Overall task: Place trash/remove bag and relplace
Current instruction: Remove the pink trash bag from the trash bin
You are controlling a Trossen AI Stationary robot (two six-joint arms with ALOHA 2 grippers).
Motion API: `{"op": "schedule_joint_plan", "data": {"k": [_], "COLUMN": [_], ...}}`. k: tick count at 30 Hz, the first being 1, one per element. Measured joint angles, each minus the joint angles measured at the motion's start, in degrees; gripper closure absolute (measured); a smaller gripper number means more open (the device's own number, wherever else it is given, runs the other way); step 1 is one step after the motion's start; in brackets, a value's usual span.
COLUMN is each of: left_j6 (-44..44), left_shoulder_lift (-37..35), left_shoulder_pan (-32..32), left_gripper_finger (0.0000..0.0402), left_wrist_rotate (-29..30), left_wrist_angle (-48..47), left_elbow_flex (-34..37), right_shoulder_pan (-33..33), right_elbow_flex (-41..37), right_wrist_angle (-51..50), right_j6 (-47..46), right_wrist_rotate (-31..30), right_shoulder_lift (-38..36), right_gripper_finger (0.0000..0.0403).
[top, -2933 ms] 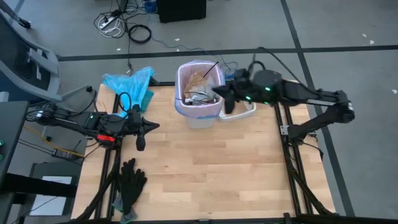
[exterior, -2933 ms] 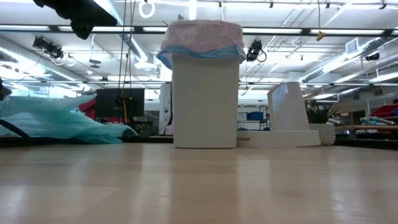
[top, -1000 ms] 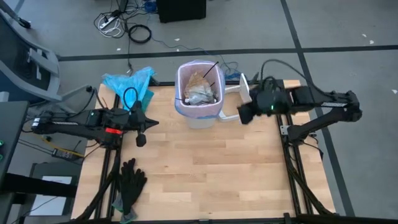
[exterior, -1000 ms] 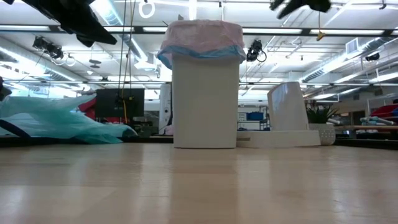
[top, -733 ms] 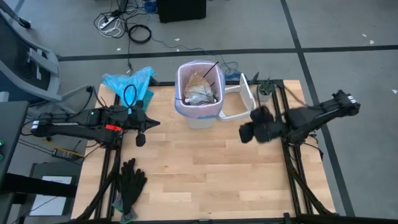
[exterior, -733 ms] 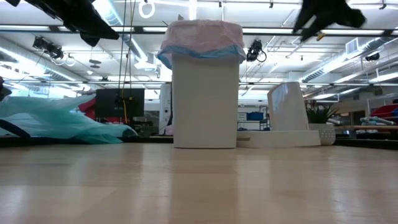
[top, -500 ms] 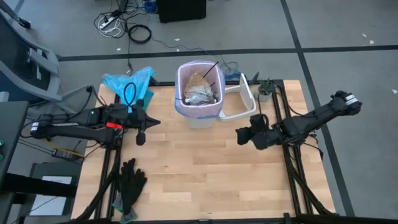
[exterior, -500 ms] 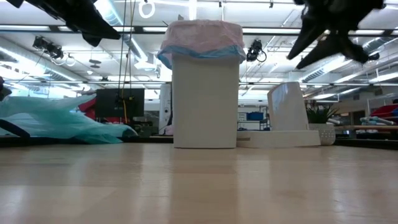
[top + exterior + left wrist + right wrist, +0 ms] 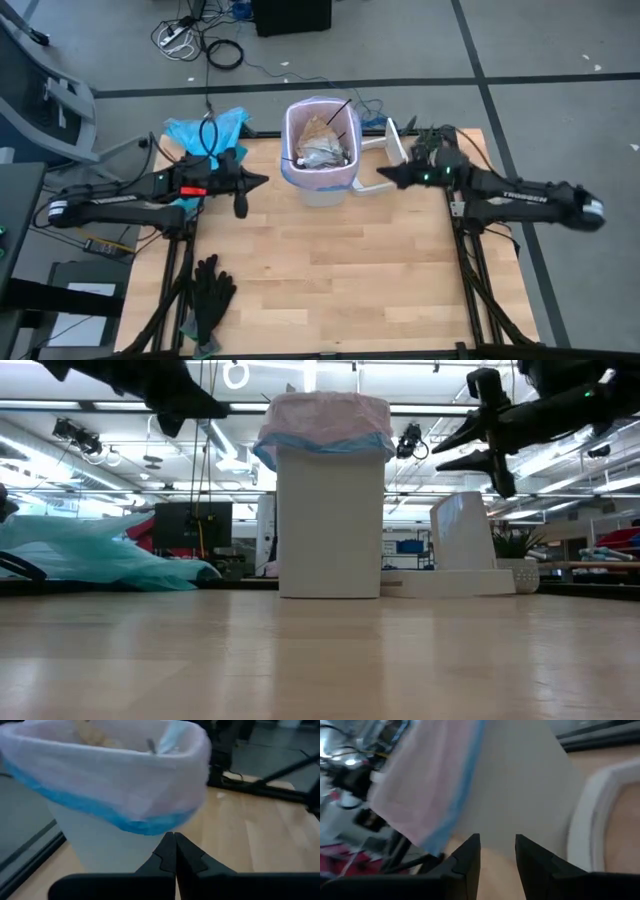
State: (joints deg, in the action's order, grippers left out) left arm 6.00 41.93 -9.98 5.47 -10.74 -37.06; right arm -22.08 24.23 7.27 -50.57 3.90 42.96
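A white bin (image 9: 330, 530) stands at the table's far middle. The pink bag (image 9: 325, 418) lines it, its blue-banded rim folded over the top. The trash (image 9: 322, 145), brown paper, film and thin black utensils, lies inside. My left gripper (image 9: 264, 181) is shut and hovers left of the bin at rim height, pointing at the bag's overhang (image 9: 125, 785). My right gripper (image 9: 381, 181) is open and hovers right of the bin, pointing at its wall (image 9: 520, 780) below the bag's edge (image 9: 420, 790), with nothing between its fingers.
The white bin lid (image 9: 395, 152) stands right of the bin, just behind my right gripper. A light-blue plastic bag (image 9: 205, 135) lies at the far left corner. Black gloves (image 9: 210, 295) lie near the left front edge. Bare wood fills the table's middle and front.
My right gripper has come down from high up, swung out toward the table's near side and then back toward the bin, and now points level at the bin's right side. My left gripper has moved toward the bin. The bin and bag have stayed put.
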Motion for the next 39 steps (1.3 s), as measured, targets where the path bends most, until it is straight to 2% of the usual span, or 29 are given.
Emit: {"op": "schedule_joint_plan", "data": {"k": [4, 7, 11, 17, 22, 31, 34, 37, 39], "left_j6": [2.5, 4.8, 5.2, 4.7, 0.5, 6.2, 6.2, 5.3, 4.6], "left_shoulder_lift": [2.9, 4.6, 6.0, 6.1, 6.0, 5.7, 5.7, 5.6, 5.6], "left_shoulder_pan": [-2.0, -2.9, -3.8, -4.1, -4.1, -8.1, -9.6, -11.1, -12.3], "left_gripper_finger": [0.0400, 0.0400, 0.0400, 0.0400, 0.0400, 0.0400, 0.0400, 0.0400, 0.0400], "left_wrist_rotate": [1.5, 3.7, 4.1, 4.8, 6.9, 6.6, 6.4, 6.3, 6.3], "left_wrist_angle": [3.5, 4.4, 4.8, 5.0, 4.7, -0.1, -1.9, -2.9, -3.1], "left_elbow_flex": [0.0, 0.0, 0.0, 0.0, 0.0, 0.0, 0.0, 0.0, 0.0], "right_shoulder_pan": [-12.8, -19.4, -25.0, -28.9, -29.4, -29.4, -29.4, -29.4, -29.4], "right_elbow_flex": [1.7, 4.4, 9.4, 17.1, 21.8, 25.2, 25.3, 25.3, 25.3], "right_wrist_angle": [3.5, 6.0, 6.6, 7.4, 10.2, 11.4, 12.9, 14.4, 14.5], "right_j6": [3.3, 5.8, 10.7, 14.9, 15.3, 16.9, 17.3, 17.2, 16.9], "right_wrist_rotate": [18.8, 28.7, 38.4, 49.5, 54.8, 58.5, 59.8, 60.6, 60.7], "right_shoulder_lift": [3.5, 7.8, 15.1, 26.4, 32.8, 38.3, 38.4, 38.1, 37.3], "right_gripper_finger": [0.0292, 0.0292, 0.0292, 0.0292, 0.0292, 0.0295, 0.0328, 0.0385, 0.0394]}}
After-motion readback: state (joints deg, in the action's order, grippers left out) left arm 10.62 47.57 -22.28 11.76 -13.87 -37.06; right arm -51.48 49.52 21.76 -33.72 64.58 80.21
